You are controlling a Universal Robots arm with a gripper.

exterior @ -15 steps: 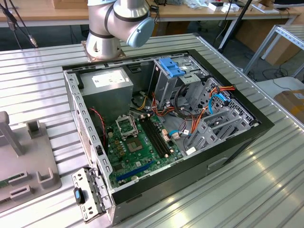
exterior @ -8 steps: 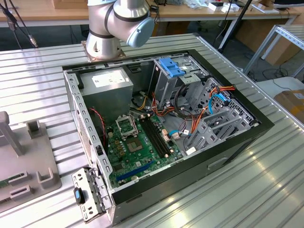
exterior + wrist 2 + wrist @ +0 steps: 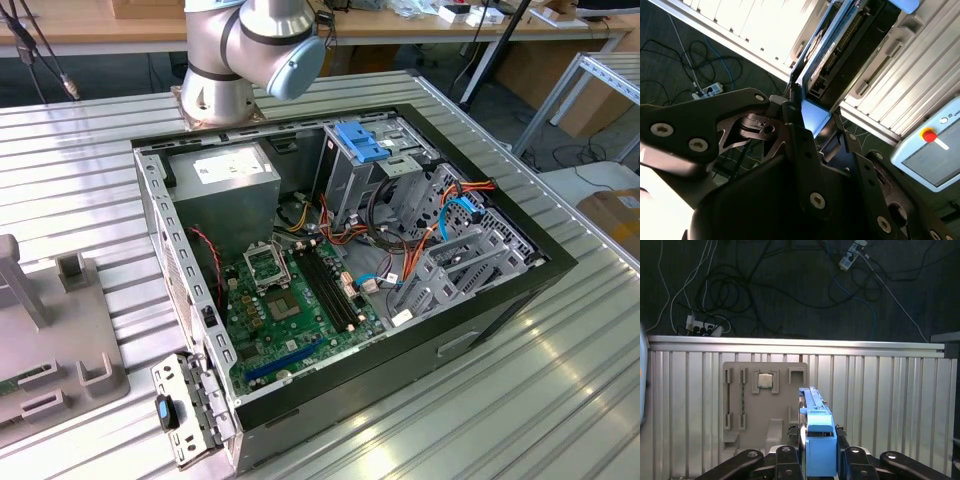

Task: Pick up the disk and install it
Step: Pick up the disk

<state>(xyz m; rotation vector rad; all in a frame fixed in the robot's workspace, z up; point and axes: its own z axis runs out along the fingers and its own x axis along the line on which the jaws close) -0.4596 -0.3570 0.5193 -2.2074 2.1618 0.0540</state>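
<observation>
Above the ribbed aluminium worktop [image 3: 880, 390], the pincer [image 3: 818, 456] is pinching the disk [image 3: 816, 422] by its narrow end, with its black fingers [image 3: 844, 465] pressing on either flank of the bright blue plastic rail. It is carrying the drive edge-on, probably so the thin slab can slide rail-first into a slot. In the second wrist view the disk [image 3: 825, 52] is showing a white label strip inside the blue frame. Beyond it in the first wrist view, a matte grey fixture tray [image 3: 747, 415] is lying on the worktop, with a square chip [image 3: 765, 380] sitting in one recess. In the exterior view the open computer case [image 3: 480, 320] is exposing its green board [image 3: 285, 310]. The tall metal bay [image 3: 350, 185] under its blue bracket [image 3: 360, 140] is standing at about one o'clock from that board. I judge the pick done and the installing not yet.
</observation>
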